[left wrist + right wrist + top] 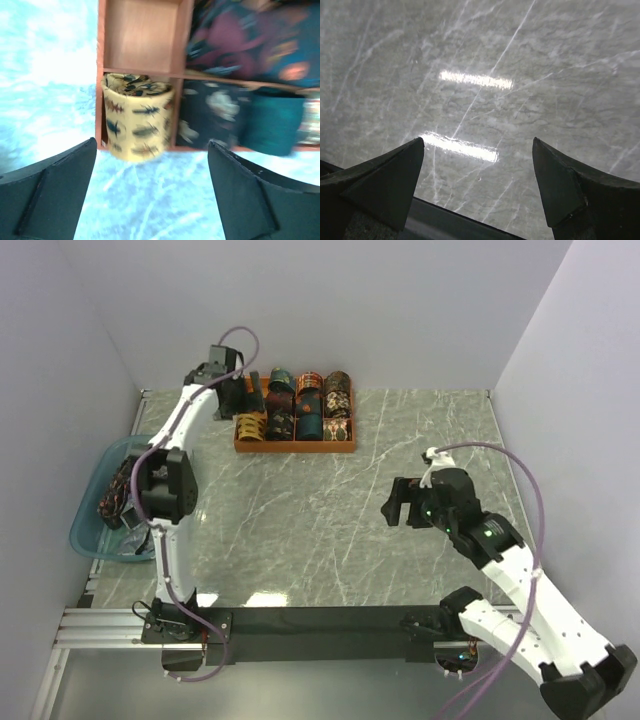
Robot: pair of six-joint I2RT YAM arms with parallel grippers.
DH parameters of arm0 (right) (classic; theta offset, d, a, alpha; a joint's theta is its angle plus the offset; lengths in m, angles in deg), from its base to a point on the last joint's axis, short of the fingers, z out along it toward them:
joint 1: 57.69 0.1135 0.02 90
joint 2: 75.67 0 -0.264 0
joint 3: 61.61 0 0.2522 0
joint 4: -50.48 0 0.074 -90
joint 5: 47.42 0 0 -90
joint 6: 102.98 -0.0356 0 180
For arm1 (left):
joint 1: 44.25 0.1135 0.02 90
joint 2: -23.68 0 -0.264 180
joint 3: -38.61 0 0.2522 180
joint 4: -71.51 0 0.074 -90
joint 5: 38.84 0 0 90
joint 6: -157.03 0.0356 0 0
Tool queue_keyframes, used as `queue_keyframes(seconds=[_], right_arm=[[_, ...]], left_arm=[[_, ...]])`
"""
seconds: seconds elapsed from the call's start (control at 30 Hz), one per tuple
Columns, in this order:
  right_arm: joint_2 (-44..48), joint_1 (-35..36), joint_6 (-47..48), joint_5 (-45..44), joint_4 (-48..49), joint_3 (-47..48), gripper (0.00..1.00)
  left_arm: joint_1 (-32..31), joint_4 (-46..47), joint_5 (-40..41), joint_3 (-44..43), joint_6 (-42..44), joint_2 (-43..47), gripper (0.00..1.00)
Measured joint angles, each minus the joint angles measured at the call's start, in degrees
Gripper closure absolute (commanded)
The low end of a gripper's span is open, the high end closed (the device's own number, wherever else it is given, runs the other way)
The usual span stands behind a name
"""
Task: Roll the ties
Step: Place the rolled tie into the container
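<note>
**Top external:** The left arm is stretched to the far left of the table (300,530). The left gripper (240,395) sits over the far-left corner of the orange tray (296,448). I can't read its jaw gap from this view.
- The rolled ties stand upright in the tray compartments. The mustard tie (250,427) is in the near-left one, and the dark rolls (310,405) fill the compartments to its right.
- The blue basin (92,532) is at the left table edge, beside the left arm's elbow. It holds a loose heap of ties (118,496).
- The right gripper (400,502) hangs above bare marble at right-centre, well apart from the tray, with its claw spread.

**Left wrist:** Both fingers (55,195) are in frame and the left gripper (152,145) is spread wide, gripping nothing.
- The mustard tie (137,122) is a tight upright roll with dark insect motifs. It sits in the tray's near-left corner compartment, touching the tray's left wall.
- The compartment beyond it shows the tray's bare orange floor (142,35).
- To the right of the mustard roll is a black roll with pale motifs (207,117), then a teal roll (272,125).
- There is maroon fabric (230,45) in the far row. It is too blurred to make out details.

**Right wrist:** The fingers (380,185) are wide apart and the right gripper (477,145) is clamped on nothing.
- Below it is only grey marble table (560,60) with two ceiling-light reflections (475,80).
- A dark strip (455,215) runs along the table's near edge.
</note>
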Motion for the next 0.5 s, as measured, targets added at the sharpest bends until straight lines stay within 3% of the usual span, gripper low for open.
queue_keyframes(seconds=[0.23,0.5], right_arm=[[10.5,0.0,-0.1,-6.3,-4.6,6.1,0.05],[28.1,0.0,-0.4,-16.3,-6.5,9.9,0.02]], left_arm=[[0.0,2.2,1.4,7.8,-3.3,18.5,0.01],[0.0,9.5,9.5,34.5,-6.0,54.2,0.01]])
